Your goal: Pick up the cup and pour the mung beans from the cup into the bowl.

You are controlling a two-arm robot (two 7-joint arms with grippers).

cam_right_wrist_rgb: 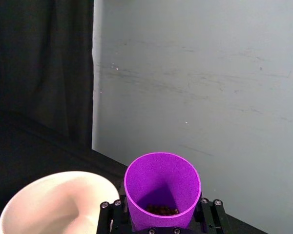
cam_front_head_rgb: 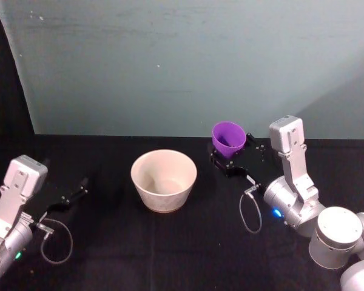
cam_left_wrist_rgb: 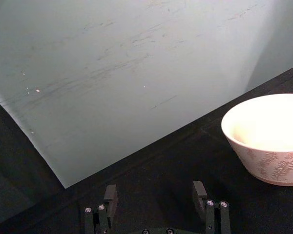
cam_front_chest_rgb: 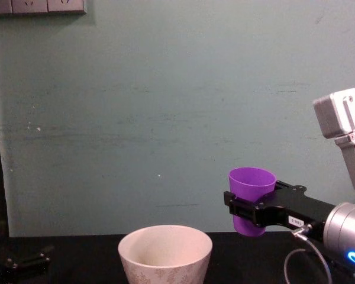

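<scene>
"Two fingers of the right gripper [cam_front_chest_rgb: 248, 212] were clamped round the purple cup [cam_front_chest_rgb: 252, 180], right of centre?"

"Yes, upright, with mung beans [cam_right_wrist_rgb: 161, 210] low inside. The cream bowl [cam_front_head_rgb: 164, 197] sat centre, apart. Tipping short of its rim would likely scatter beans. The left gripper [cam_front_head_rgb: 73, 197] idled lower left, fingers spread, empty."

No lettering, label or number is legible anywhere.
</scene>
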